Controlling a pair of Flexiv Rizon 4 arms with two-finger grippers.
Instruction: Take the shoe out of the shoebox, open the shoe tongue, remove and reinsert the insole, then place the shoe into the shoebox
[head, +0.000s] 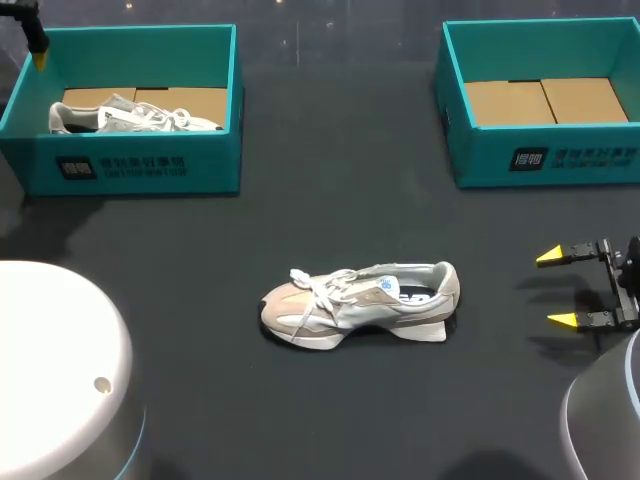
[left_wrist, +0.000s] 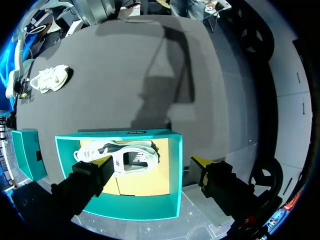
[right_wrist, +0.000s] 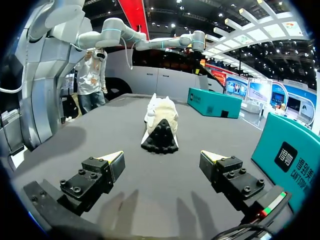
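- shoe (head: 360, 303) on desk (head: 330, 200), mid, heel toward right hand (head: 556, 288); that hand spread, empty
- left hand (left_wrist: 151, 162) spread over left shoebox (left_wrist: 172, 175)
- likely best: right pins heel, left lifts tongue gently

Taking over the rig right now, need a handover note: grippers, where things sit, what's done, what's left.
Left gripper: open, empty, hovering above the left shoebox, which holds the boxed shoe.
Right gripper: open, empty, off the heel end of the table shoe, not touching it.
Table shoe: upright mid-table, toe toward my left.
Right shoebox: empty.
Done: one shoe is out of a box.
Middle steps on that shoe: cannot tell if done.
Left: put it back in a box.
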